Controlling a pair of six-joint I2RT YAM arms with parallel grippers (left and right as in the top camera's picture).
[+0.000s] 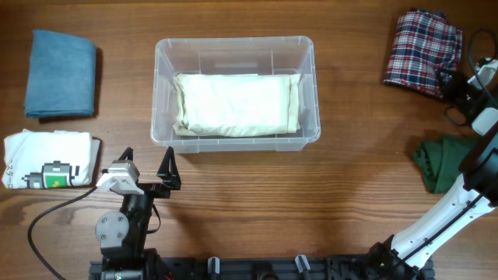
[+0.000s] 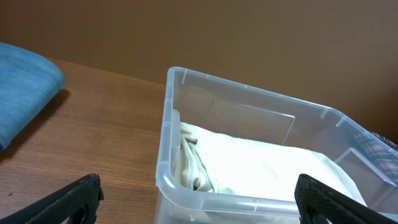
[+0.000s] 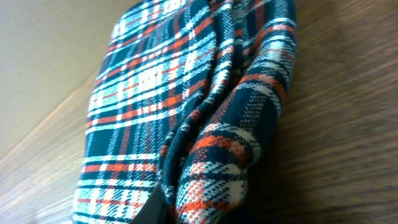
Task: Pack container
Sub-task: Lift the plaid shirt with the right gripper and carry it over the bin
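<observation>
a wooden table (image 1: pixel 350 202) seen from above, with two robot arms reaching in from the near edge. the container (image 1: pixel 233 41), a clear plastic bin with rounded corners, sits at the middle of the table, toward the far side. a folded cream cloth (image 1: pixel 237 103) lies flat inside it and covers most of the floor of the bin.

to the left of the container, well apart from it, a folded blue cloth (image 1: pixel 61 74) lies near the far left corner. just in front of that is a folded white shirt (image 1: pixel 50 159) with a small green print.

the left gripper (image 1: pixel 147 159) hangs just in front of the container's near left corner, beside the white shirt. its jaws are spread wide and hold nothing. its own camera looks between the two dark fingers (image 2: pixel 74 198) at the container's rim (image 2: pixel 163 155) and the cream cloth (image 2: pixel 261 168) inside.

at the far right a folded plaid cloth (image 1: pixel 422 53), in dark blue, red and white, lies on the table. the right gripper (image 1: pixel 450 80) is at its right edge with the jaws closed on the fabric. in its close view a bunched fold of the plaid cloth (image 3: pixel 205 124) runs down to a dark fingertip (image 3: pixel 152 210). a dark green cloth (image 1: pixel 440 162) lies nearer, partly under that arm.
</observation>
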